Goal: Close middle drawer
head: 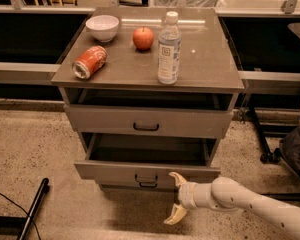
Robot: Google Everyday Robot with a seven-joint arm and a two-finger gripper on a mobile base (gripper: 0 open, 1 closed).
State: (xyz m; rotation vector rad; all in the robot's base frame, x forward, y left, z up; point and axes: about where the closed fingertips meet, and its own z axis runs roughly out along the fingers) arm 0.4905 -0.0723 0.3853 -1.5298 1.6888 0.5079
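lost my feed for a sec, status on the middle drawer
Hand open, low in front of the cabinet, right of the drawer handle. Middle drawer pulled out, not closed. Nothing seen blocking it.

No legible text; bottle label (168, 52) unreadable

Your smooth, cream plastic gripper (176, 196), fingers spread, sits by the matt grey middle drawer (105, 170) front; the tabletop (205, 59) gleams faintly, and the floor (30, 149) looks rough and speckled.
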